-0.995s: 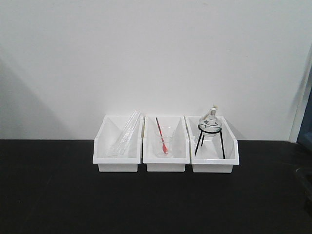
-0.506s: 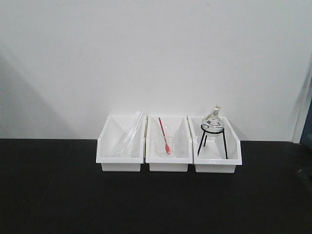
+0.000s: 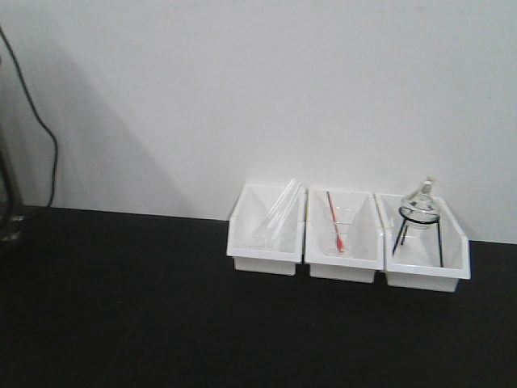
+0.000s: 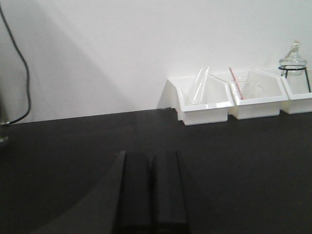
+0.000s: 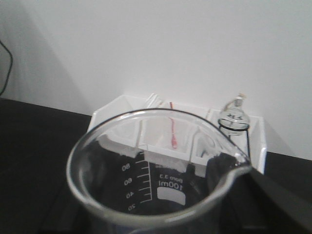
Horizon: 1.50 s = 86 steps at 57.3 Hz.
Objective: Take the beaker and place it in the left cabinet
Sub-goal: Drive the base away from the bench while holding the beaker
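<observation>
White wall (image 3: 242, 81) backs a black worktop (image 3: 121, 323), and the front view has swung leftward within the last second. A dark cable (image 3: 36, 113) now hangs at the far left, where only wall showed before. Low over the worktop, the left gripper (image 4: 151, 195) has its jaws drawn together with nothing between them.

The three white bins (image 3: 343, 272), centred a moment ago, now sit well right of the middle. From left to right they hold glass tubes (image 3: 279, 212), a second beaker with a red rod (image 3: 339, 230), and a round flask (image 3: 420, 202) on a black tripod (image 3: 418, 226).

Furthest right, the beaker (image 5: 161, 187) fills the right wrist view, upright, lip forward, its printed scale legible. Dark pads (image 5: 222, 170) show through the glass on either side, so the right gripper (image 5: 156, 165) reads as clamped on it.

The pick looks done. The leftward swing suggests the carry toward the left cabinet is under way, though the cabinet itself appears in none of the views — placing is still ahead.
</observation>
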{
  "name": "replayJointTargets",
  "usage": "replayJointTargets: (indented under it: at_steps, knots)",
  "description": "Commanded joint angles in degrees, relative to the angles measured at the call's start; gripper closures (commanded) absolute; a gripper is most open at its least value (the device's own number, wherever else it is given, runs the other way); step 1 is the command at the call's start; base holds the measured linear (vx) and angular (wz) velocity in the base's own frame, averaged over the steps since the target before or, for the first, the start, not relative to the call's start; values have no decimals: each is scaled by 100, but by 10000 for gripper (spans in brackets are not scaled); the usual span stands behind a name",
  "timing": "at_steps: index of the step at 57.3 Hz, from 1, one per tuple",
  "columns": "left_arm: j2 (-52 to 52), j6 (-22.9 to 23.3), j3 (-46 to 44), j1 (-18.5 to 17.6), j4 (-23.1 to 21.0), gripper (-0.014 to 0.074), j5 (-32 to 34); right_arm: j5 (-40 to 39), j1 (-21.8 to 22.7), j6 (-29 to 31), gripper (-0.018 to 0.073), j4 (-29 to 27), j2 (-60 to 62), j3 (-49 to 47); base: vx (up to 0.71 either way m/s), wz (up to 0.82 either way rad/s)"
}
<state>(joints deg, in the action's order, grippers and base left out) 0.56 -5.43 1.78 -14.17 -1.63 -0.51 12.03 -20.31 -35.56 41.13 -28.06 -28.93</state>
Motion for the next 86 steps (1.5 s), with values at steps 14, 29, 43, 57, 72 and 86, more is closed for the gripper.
replayJointTargets:
  at_steps: [14,29,43,57,72,86]
  knots:
    - [105,19,94,-32,-47,596,478,-371,19,29,565,129,-5,-177,-13,55]
    - [105,19,94,-32,-47,596,478,-371,19,29,565,129,-5,-177,-15,57]
    - [105,19,94,-32,-47,596,478,-371,19,29,565,129,-5,-177,-14,58]
    - [105,19,94,-32,-47,596,478,-371,19,29,565,129,-5,-177,-12,65]
    - [105,19,94,-32,-47,596,478,-371,19,29,565,129,-5,-177,-9,71]
    - [105,19,94,-32,-47,596,478,-371,19,29,565,129,-5,-177,-4,72]
